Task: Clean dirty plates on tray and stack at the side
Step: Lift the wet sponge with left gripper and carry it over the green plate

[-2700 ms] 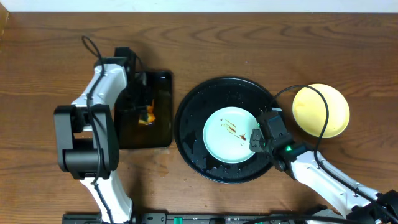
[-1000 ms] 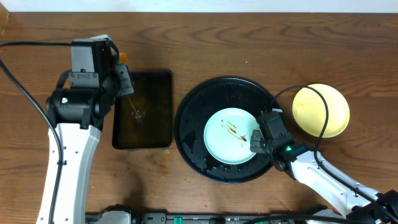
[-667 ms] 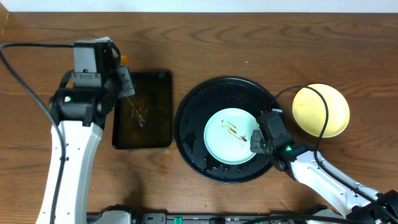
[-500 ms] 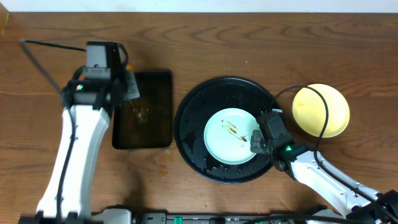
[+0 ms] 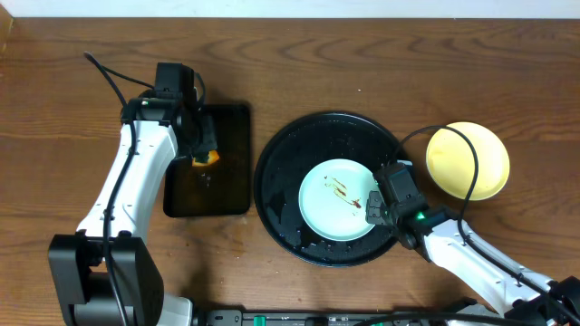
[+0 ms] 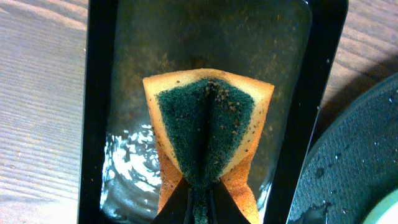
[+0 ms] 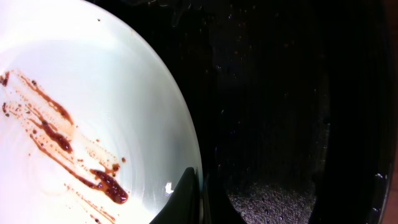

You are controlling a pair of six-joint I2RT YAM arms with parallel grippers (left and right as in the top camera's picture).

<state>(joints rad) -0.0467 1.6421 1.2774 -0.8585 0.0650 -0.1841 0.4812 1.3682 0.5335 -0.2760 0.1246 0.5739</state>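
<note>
Tabletop [image 5: 362, 54] holds yellow plate [image 5: 468, 160], seen only overhead.

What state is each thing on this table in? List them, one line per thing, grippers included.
sponge: folded in two, pinched by the left gripper.
left gripper: shut on the sponge.
rectangular tray: holds shallow, speckled water.
mint plate: streaked brown, lying on the round tray.
round tray: wet with droplets.
right gripper: shut on the mint plate's rim.
yellow plate: on the table beside the round tray, no streaks showing.
</note>
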